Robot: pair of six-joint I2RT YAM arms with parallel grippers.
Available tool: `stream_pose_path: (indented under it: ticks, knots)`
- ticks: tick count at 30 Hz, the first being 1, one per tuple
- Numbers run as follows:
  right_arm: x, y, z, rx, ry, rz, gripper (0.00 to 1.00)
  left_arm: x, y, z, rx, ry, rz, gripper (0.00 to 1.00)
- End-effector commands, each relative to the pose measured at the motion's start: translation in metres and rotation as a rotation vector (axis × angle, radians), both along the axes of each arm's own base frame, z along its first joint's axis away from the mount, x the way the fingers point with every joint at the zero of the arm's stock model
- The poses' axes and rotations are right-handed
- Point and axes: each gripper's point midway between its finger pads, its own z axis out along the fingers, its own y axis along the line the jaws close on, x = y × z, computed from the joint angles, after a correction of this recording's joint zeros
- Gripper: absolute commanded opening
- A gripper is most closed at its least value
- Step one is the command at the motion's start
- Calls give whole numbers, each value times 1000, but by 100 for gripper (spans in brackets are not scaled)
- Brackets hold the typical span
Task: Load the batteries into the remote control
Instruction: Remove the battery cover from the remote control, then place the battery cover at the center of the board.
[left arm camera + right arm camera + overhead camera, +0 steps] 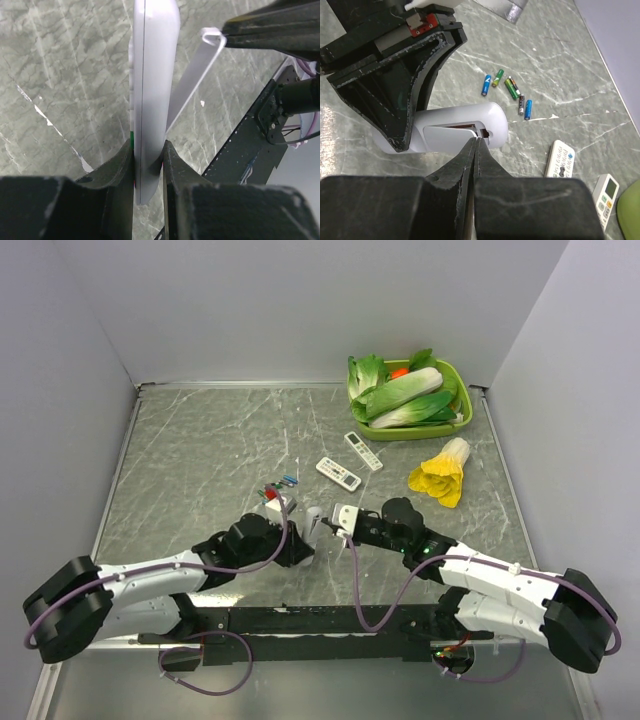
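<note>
The remote control [150, 90] is held upright, one end up, just above the counter [200, 460], near the front middle between the two arms. The left tool [147, 152] is clamped on it, one finger pressed against each broad face.

On the back face, the cover plate [192, 80] is tilted away from the body. One end meets the remote control near the left tool's fingers, and the other end stands clear. The right wrist view shows a dark gap under the raised end.

The right tool [475, 145] is fully closed, with its fingertips together at the raised end of the cover plate. Whether the plate is pinched or only touched cannot be told.

The batteries lie on the counter beyond the remote control, well apart from it: one blue cell [485, 85] and a second [528, 109]. Green-wrapped cells [511, 88] lie between them.

Farther back lie two longer remotes [338, 473] [363, 451]. A green basket [462, 405] holding leafy vegetables [405, 390] sits in the far right corner. A yellow-leaved vegetable [440, 478] lies in front of it.
</note>
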Motion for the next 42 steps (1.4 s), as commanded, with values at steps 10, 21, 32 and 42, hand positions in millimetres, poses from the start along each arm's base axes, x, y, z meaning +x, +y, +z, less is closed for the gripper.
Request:
stream_pose_path:
  ticks: [10, 21, 32, 42]
  knots:
    - [27, -20, -7, -10, 177, -181, 0, 23, 2, -14, 43, 105, 111, 1]
    - [47, -54, -58, -57, 710, -600, 0, 47, 41, 8, 76, 41, 362, 1]
    - [65, -62, -118, -63, 1026, -847, 0, 49, 100, 60, -118, -134, 576, 1]
    - [65, -79, -134, -86, 1063, -941, 38, 41, 130, 79, -213, -249, 632, 3]
